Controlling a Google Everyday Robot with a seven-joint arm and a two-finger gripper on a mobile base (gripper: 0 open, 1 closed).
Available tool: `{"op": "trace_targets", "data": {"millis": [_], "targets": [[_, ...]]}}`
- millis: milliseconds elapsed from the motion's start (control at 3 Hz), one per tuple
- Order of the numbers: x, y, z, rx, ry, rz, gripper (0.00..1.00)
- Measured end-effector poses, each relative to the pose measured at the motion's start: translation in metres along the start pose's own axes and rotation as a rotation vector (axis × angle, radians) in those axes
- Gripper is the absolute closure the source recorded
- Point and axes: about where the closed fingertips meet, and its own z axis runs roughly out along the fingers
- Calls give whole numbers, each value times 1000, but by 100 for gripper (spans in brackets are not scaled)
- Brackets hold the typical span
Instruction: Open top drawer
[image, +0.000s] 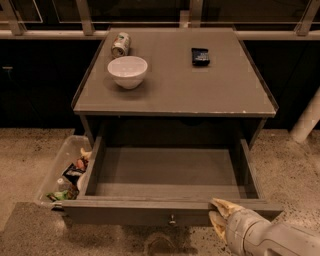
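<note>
One drawer matters here and it's already out: the top drawer (165, 170) sits pulled well forward from under the table (225, 92), with its inside exposed and apparently bare, so I judge the open step essentially done. The end effector (218, 216) is at the right part of the drawer front, touching its top edge and well to the right of the small knob (172, 219). To me that reads as working the front lip rather than the knob, probably because the lip gives a broader purchase. I can't tell whether the end effector is apart or clamped on the panel, since the contact side faces away from the camera. The arm is cut off at the bottom-right corner, so wrist angle and base position are unknown. The tabletop items sit toward the back, away from the pull path: white bowl (127, 71) upright, can (120, 44) on its side behind it, dark packet (200, 56) off to the right. A clear bin (60, 162) of mixed wrappers sits on the floor just beside the drawer's left wall; I can't tell if they touch. Hidden are the drawer rails and the cavity's back wall in shadow. The can label is unreadable.
</note>
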Motion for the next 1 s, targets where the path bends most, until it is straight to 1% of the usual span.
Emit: {"op": "trace_targets", "data": {"millis": [333, 667, 1000], "targets": [[-1, 4, -8, 5, -7, -6, 100], [-4, 0, -12, 5, -7, -6, 100], [7, 30, -50, 22, -21, -7, 100]]}}
